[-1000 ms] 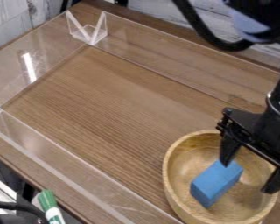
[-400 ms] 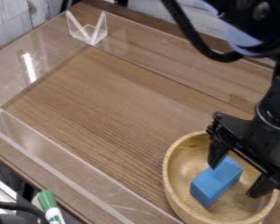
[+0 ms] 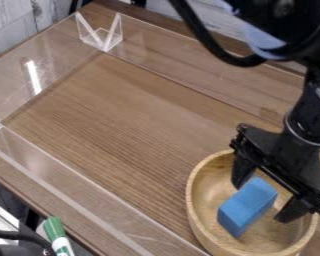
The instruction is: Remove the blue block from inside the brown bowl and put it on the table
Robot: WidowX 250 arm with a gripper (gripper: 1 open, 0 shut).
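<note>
Wide, shallow light-tan wooden bowl at five o'clock on the brown wood-grain table, holding a small bright-blue rectangular block; black gripper poised over it, jaws spread and empty, straddling the block.

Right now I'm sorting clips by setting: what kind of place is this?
Probably a robot lab workbench: a wood-grain table fenced by clear acrylic walls, a black gripper on a cabled arm, and staged props, a blue block in a brown bowl.
</note>
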